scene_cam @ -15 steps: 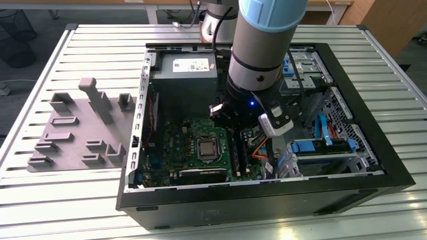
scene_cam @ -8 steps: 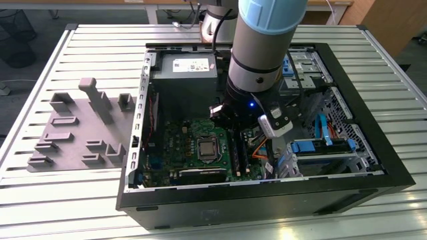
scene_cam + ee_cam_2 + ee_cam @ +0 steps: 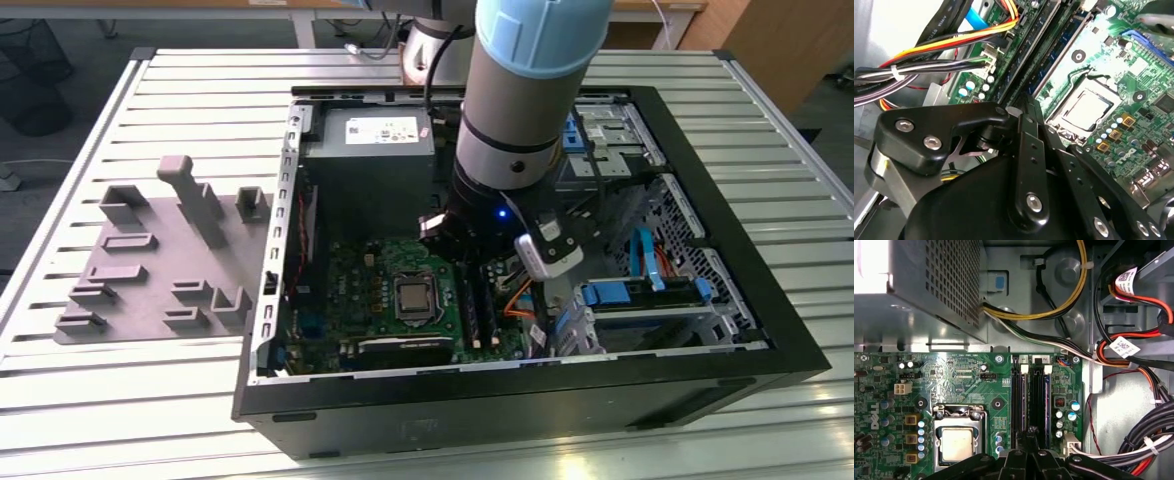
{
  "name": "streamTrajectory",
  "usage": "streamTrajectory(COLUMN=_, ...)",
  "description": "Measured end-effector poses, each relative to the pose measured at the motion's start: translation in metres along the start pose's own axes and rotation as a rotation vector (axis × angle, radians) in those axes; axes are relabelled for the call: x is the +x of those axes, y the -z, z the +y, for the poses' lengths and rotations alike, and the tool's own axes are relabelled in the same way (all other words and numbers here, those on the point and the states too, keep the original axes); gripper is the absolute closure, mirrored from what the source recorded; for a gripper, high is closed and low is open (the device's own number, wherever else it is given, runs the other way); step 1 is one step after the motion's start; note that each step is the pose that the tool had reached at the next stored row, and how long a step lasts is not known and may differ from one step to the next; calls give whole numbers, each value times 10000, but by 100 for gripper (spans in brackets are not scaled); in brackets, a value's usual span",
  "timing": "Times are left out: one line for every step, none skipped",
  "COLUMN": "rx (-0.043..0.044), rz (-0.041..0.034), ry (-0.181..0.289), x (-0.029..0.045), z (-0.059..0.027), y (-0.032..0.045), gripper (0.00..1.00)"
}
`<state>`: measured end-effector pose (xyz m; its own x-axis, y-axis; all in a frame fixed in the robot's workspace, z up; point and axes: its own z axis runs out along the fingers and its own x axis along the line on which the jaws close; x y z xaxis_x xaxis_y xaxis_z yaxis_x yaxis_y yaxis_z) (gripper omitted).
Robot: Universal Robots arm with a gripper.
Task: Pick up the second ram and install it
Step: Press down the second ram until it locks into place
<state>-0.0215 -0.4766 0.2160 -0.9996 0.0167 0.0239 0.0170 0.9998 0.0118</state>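
Exterior view: hand (image 3: 470, 262) perhaps over slots (image 3: 483, 300).

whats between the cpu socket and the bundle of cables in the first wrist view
In the first wrist view, the memory slots lie between the CPU socket and the cable bundle, with small capacitors beside them.

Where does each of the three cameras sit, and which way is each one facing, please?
Exterior view: off the arm, above and outside the open computer case, looking down at it on the slatted table; the robot arm reaches into the case.
First wrist view: on the arm, looking straight at the motherboard and memory slots; black gripper linkage at the edge.
Second wrist view: close behind the gripper, looking obliquely along it.
Shared: both wrist views show the processor socket.
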Motion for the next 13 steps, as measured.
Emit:
streamTrajectory(rx=6, rz=3, ry=0, x=0, z=-1, y=-11, gripper=89)
streamTrajectory(rx=11, rz=4, ry=0, x=0, z=-1, y=-22, gripper=89)
streamTrajectory(rx=11, rz=5, ry=-1, x=-1, z=0, y=-21, gripper=89)
streamTrajectory(rx=10, rz=8, ry=-1, x=2, z=-5, y=-19, gripper=89)
streamTrajectory(rx=7, rz=7, ry=-1, x=1, z=-4, y=-20, gripper=89)
streamTrajectory(rx=2, rz=4, ry=1, x=0, z=0, y=-14, gripper=89)
streamTrajectory(rx=-24, rz=-5, ry=1, x=0, z=2, y=0, gripper=89)
streamTrajectory(rx=-53, rz=-13, ry=4, x=-1, z=8, y=30, gripper=89)
streamTrajectory(rx=-40, rz=-8, ry=4, x=1, z=6, y=77, gripper=89)
streamTrajectory(rx=-27, rz=-4, ry=4, x=3, z=3, y=123, gripper=89)
streamTrajectory(rx=-24, rz=-3, ry=5, x=3, z=4, y=157, gripper=89)
streamTrajectory(rx=-26, rz=-4, ry=5, x=4, z=4, y=174, gripper=89)
streamTrajectory(rx=-25, rz=-3, ry=5, x=4, z=4, y=180, gripper=89)
